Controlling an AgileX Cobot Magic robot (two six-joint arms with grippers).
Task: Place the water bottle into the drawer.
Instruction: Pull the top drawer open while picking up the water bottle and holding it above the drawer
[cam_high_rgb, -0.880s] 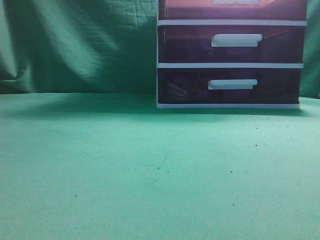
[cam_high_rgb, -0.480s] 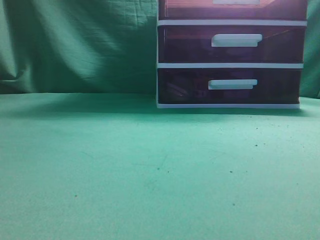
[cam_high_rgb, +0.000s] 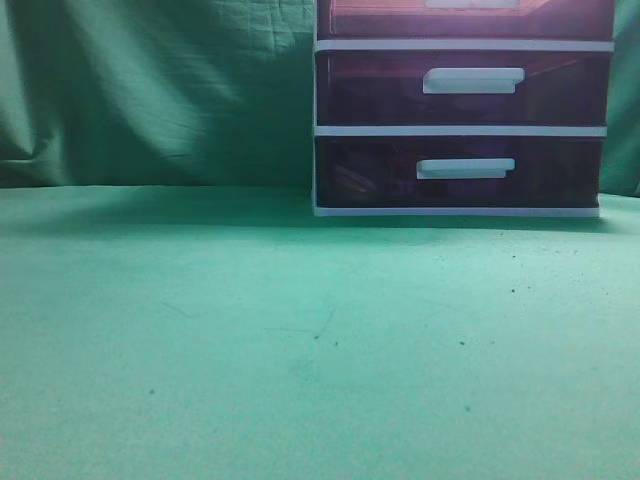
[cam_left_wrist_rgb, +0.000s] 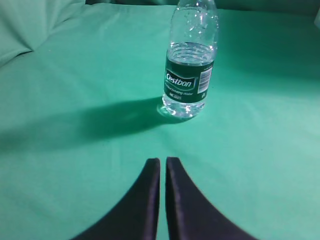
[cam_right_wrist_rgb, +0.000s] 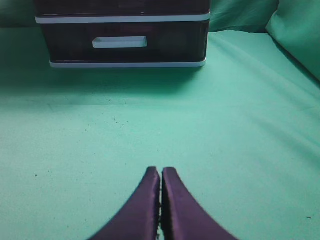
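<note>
Since both grippers, left gripper (cam_left_wrist_rgb: 163, 162) and right gripper (cam_right_wrist_rgb: 161, 171), are pinched together empty, open the pink drawer (cam_high_rgb: 465, 18) before grabbing the Cestbon water bottle (cam_left_wrist_rgb: 190, 62).

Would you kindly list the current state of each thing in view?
water bottle: upright on the cloth, not held
drawer: top tier, appears closed
two darker drawers: closed
left gripper: shut, empty
right gripper: shut, empty

One white-framed stacked unit (cam_high_rgb: 460, 128) holds three drawers: one reddish-pink drawer (cam_high_rgb: 465, 18) on top and two darker purple-brown drawers (cam_high_rgb: 460, 90) beneath it. One water bottle (cam_left_wrist_rgb: 190, 65) stands upright. Two grippers appear, one per wrist view.
</note>
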